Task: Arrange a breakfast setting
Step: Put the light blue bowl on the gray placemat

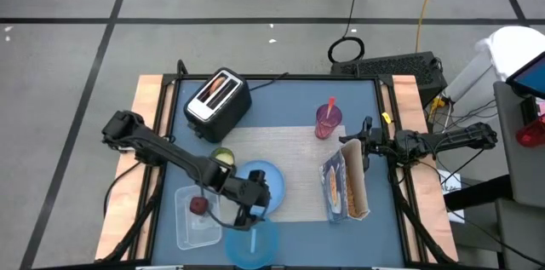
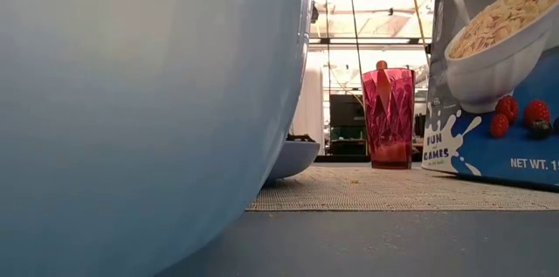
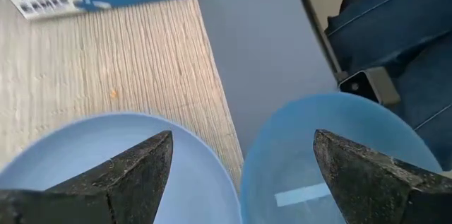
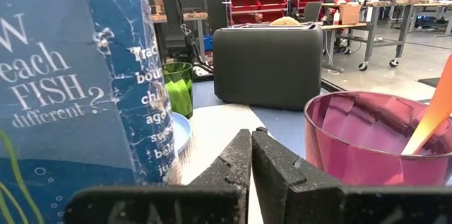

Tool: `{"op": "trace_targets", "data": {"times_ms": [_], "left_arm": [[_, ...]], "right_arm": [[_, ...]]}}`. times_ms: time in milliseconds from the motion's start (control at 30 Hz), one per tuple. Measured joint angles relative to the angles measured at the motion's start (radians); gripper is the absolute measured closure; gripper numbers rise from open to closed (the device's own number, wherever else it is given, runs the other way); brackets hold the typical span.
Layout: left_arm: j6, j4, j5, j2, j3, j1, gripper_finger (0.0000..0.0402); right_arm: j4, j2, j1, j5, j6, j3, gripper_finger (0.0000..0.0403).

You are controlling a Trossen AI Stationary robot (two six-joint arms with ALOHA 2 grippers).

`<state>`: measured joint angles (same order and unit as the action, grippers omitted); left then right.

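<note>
The light-blue plate (image 1: 262, 180) lies on the left end of the beige placemat (image 1: 294, 146). The blue bowl (image 1: 251, 244) stands at the table's near edge. My left gripper (image 1: 253, 215) hangs open, slanting down, over the gap between plate (image 3: 106, 160) and bowl (image 3: 339, 146); it (image 3: 240, 174) touches neither. The blue cereal box (image 1: 345, 186) stands on the placemat's right end. The purple cup (image 1: 328, 122) holds the orange-handled spoon (image 1: 331, 106). A dark-red fruit (image 1: 198, 205) lies in a clear container. My right gripper (image 1: 351, 140) waits shut at the right, between cup and box.
A black toaster (image 1: 218, 95) stands at the far left and a green cup (image 1: 223, 157) sits beside the plate. The clear container (image 1: 194, 219) is at the near left. A person's leg in jeans (image 3: 395, 26) shows beyond the table's near edge.
</note>
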<state>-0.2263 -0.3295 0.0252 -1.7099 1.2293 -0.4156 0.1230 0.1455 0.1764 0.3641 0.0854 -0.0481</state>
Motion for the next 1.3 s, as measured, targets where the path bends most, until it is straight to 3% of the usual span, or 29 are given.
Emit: {"op": "trace_targets", "data": {"times_ms": [333,967,1067,1300], "left_arm": [[-0.044,0.160,-0.001,-0.059,0.000,0.001,0.0055],[-0.023,0.074,0.028,-0.205,0.000,-0.006,0.0056],[0.002,0.070,0.030,-0.205,0.000,-0.015,0.0073],[0.007,0.064,0.029,-0.204,0.000,-0.013,0.0160]], "right_arm": [[0.000,0.000,0.000,0.000,0.000,0.000,0.0394],[0.008,0.000,0.000,0.000,0.000,0.000,0.0394],[0.008,0.000,0.000,0.000,0.000,0.000,0.0394],[0.008,0.000,0.000,0.000,0.000,0.000,0.0394]]}}
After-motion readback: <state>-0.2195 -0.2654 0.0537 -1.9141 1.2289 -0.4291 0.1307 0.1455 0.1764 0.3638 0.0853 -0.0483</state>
